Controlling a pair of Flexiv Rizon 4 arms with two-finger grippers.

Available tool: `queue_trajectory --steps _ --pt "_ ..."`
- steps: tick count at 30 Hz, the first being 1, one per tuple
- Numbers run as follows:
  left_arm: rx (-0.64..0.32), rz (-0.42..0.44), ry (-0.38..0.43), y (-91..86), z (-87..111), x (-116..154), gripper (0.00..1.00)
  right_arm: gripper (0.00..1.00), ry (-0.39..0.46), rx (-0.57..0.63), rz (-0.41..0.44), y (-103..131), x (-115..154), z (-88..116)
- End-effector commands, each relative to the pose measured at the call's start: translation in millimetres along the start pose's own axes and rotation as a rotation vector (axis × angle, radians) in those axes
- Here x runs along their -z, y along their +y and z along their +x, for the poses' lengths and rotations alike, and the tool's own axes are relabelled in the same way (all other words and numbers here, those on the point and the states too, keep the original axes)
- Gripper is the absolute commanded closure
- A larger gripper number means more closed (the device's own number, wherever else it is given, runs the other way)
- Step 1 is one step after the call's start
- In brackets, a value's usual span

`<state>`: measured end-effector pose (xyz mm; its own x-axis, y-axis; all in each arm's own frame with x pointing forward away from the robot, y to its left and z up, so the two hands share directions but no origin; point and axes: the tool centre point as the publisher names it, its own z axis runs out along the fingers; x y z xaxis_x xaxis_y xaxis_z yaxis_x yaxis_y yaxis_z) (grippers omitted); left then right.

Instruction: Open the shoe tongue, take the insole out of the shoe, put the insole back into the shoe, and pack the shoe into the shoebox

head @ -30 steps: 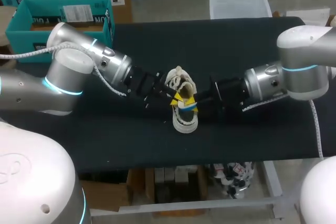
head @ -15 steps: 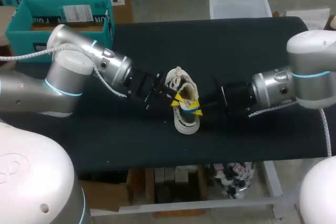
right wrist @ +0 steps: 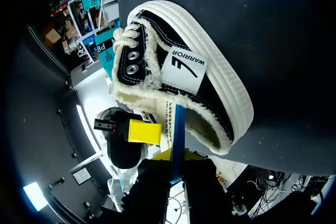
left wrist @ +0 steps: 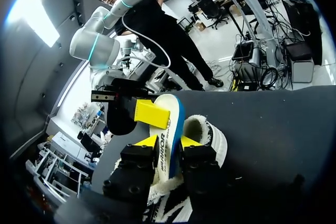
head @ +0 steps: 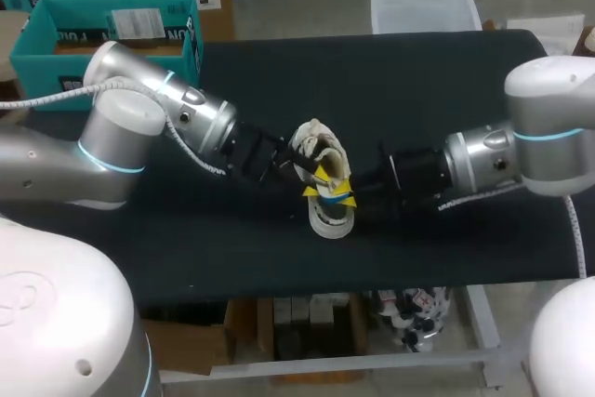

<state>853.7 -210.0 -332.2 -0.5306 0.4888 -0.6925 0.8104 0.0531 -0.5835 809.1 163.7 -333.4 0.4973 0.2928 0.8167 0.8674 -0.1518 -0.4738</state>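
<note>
Black-and-white sneaker at frame centre on dark desk, arms meeting over it from left and right. White insole with blue edge sticks partly out of shoe opening. Jaws of left gripper partly open around insole, one yellow tip on each side. Jaws of right gripper seemingly pinching same insole, seen edge-on, tips partly hidden. Teal shoebox upper left of head view, beyond desk corner.

Overhead plus opposing wrist close-ups, shoe
</note>
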Motion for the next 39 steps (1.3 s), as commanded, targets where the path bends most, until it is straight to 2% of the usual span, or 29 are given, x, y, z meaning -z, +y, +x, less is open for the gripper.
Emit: queue_trajectory --steps 1,6,15,23,26,28,29,32,34,37,39 --pt "-0.003 -0.009 -0.004 -6.7 -1.1 -2.9 1.0 1.0 0.001 0.001 0.003 3.4 -2.5 -0.1" --pt "0.002 -0.012 0.0 -0.9 -0.7 -4.8 1.0 1.0 -0.002 -0.004 0.001 8.0 -3.7 -0.5" --pt "0.067 -0.029 0.009 26.6 -2.9 -5.3 1.0 1.0 -0.007 -0.032 0.021 35.3 -11.6 -0.8" --pt "0.063 -0.026 0.007 26.2 -4.2 -2.3 1.0 1.0 -0.012 -0.032 0.017 33.6 -10.2 1.8" --pt "0.061 -0.024 0.007 25.2 -3.2 -2.6 1.0 0.69 -0.015 -0.023 -0.001 24.6 -6.5 2.2" --pt "0.06 -0.024 0.007 24.6 -2.7 -2.9 1.0 0.55 -0.02 -0.017 -0.016 17.0 -3.9 2.6" --pt "0.06 -0.024 0.007 24.5 -2.7 -2.9 1.0 0.54 -0.025 -0.014 -0.027 13.3 -2.6 2.8" --pt "0.06 -0.024 0.006 23.7 -2.2 -2.8 1.0 0.58 -0.03 -0.009 -0.045 3.4 1.4 2.5" --pt "0.06 -0.025 0.004 22.8 -2.1 -2.8 1.0 0.67 -0.033 -0.008 -0.052 -0.3 2.9 1.5" --pt "0.059 -0.026 0.001 21.5 -2.0 -3.0 1.0 0.72 -0.031 -0.008 -0.057 -2.9 3.8 -0.1" --pt "0.06 -0.027 0.0 21.0 -1.8 -3.2 1.0 0.9 -0.029 -0.009 -0.058 -3.0 3.4 -1.2"
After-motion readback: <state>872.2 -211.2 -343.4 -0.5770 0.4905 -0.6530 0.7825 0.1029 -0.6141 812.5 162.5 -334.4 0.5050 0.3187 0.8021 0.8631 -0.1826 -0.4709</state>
